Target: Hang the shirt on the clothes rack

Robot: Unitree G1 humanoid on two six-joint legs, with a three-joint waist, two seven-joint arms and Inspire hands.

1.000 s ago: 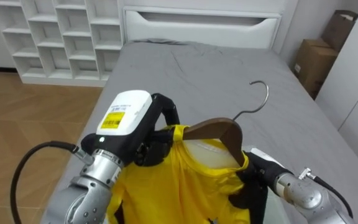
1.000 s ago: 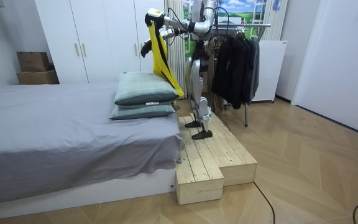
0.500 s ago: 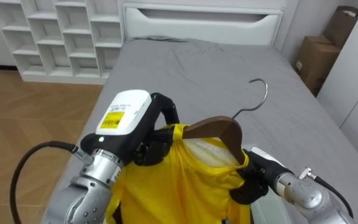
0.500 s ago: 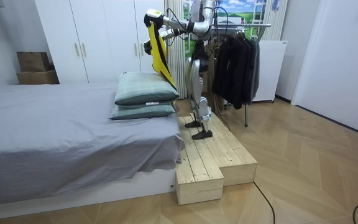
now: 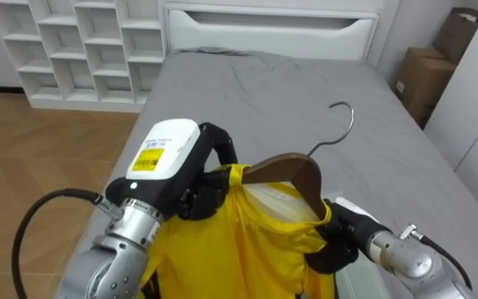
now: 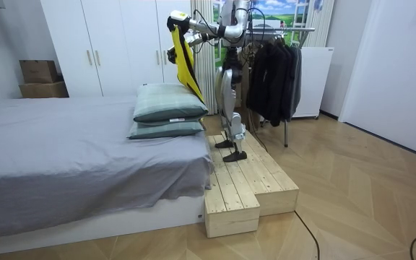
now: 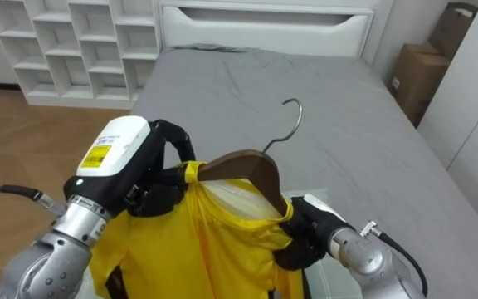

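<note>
A yellow garment hangs on a wooden hanger with a metal hook, held up in front of me above the grey bed. My left hand is shut round the hanger's left end, where the yellow cloth is draped over it. My right hand is curled into the cloth just under the hanger's right end. In the room view I stand on a wooden platform beside the bed, and the garment is raised at chest height.
A clothes rack with dark garments stands behind me. Two pillows lie on the bed's near end. White cube shelves and the headboard stand across the bed, with cardboard boxes at the right wall.
My right hand's fingers have curled shut on the yellow cloth under the hanger's right end. In the room view the hanging cloth has drawn in narrower. The left hand keeps its hold.
</note>
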